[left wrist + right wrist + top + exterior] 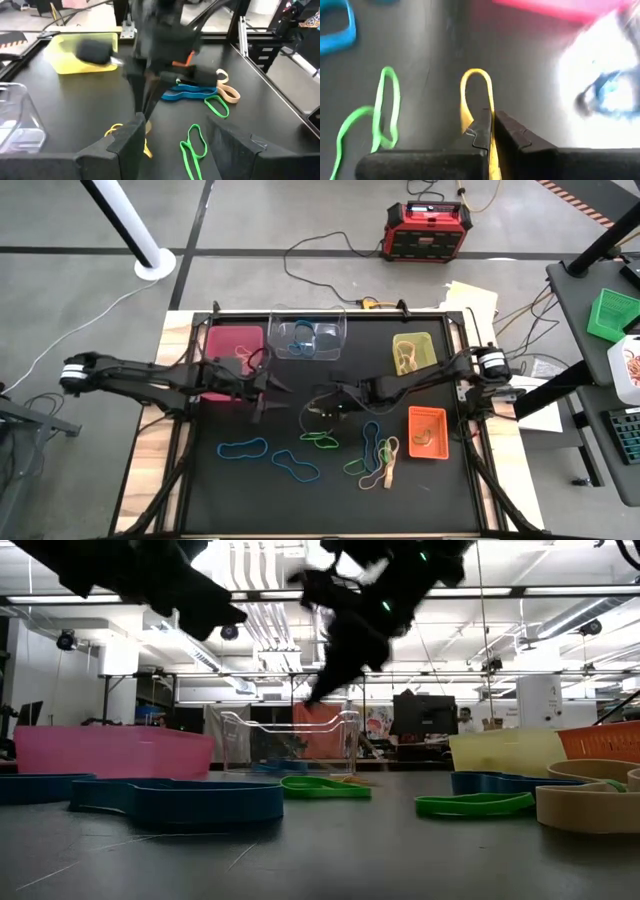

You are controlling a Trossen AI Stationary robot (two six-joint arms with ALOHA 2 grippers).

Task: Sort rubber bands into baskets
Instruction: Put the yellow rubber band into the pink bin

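Right gripper (492, 131) pinching a yellow rubber band (470, 95) above mid-bench; left gripper (172, 145) spread just beside it.

Four baskets line the bench (200, 490): magenta (235, 340), clear (308, 335) and yellow-green (413, 352) along the far edge, orange (427, 433) at the right. Loose on the bench lie thin floppy loops: three blue, about three green, and one tan band (390, 472).
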